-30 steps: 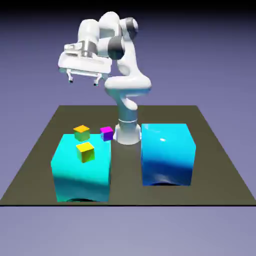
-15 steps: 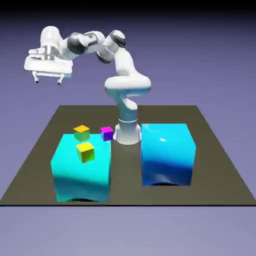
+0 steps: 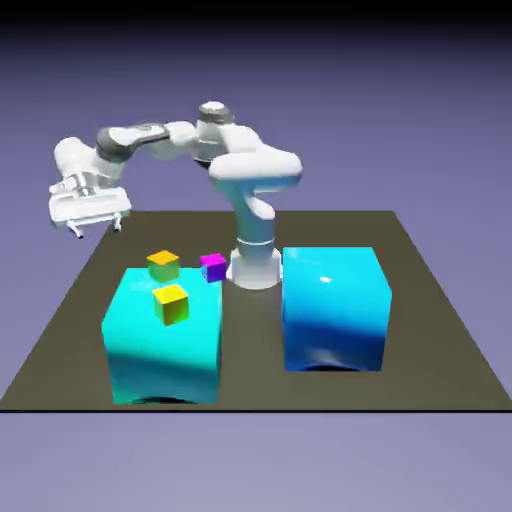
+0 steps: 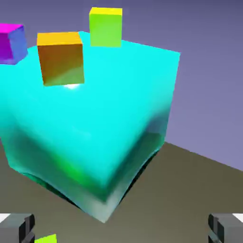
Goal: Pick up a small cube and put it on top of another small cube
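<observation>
Green is showing only as a sliver at the bottom edge of the hand view: the green cube (image 4: 45, 238) is lying low in the frame, just beside the left fingertip (image 4: 16, 228). It cannot be made out in the exterior view, so its exact spot on the table (image 3: 430, 340) is hard to place. The gripper (image 3: 98, 228) is hanging in the air off the exterior view's left of the cyan block (image 3: 165, 345), its jaws standing wide apart and gripping nothing.

The yellow cube (image 3: 171, 304) is sitting on top of the cyan block. The orange-topped cube (image 3: 163, 265) and the magenta cube (image 3: 212, 267) are sitting behind it, and the blue block (image 3: 335, 310) is standing well apart to the exterior view's right.

The approach seems to be the step in hand, with no pick begun. The next move is likely calling for the hand to tip down until the green cube is lying centred between the fingertips, then to descend around it without brushing the cyan block's near wall.
</observation>
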Robot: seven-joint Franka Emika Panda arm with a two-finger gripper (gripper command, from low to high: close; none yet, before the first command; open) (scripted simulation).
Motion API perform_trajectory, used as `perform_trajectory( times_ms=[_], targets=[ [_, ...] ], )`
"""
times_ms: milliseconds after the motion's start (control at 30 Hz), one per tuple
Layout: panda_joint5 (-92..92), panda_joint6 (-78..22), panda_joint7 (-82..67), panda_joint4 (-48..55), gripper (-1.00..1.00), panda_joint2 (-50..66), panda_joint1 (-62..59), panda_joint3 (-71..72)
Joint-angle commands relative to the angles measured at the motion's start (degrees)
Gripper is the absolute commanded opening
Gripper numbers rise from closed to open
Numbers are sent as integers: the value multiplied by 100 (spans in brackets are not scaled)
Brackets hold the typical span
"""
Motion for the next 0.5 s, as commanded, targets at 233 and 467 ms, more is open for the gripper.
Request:
perform_trajectory(
  times_ms=[233, 467],
  targets=[
    [-599, -1069, -1342, 428, 0, -939, 167, -1580],
    [-1150, -451, -1324, 124, -100, -1109, 250, -2248]
  ],
)
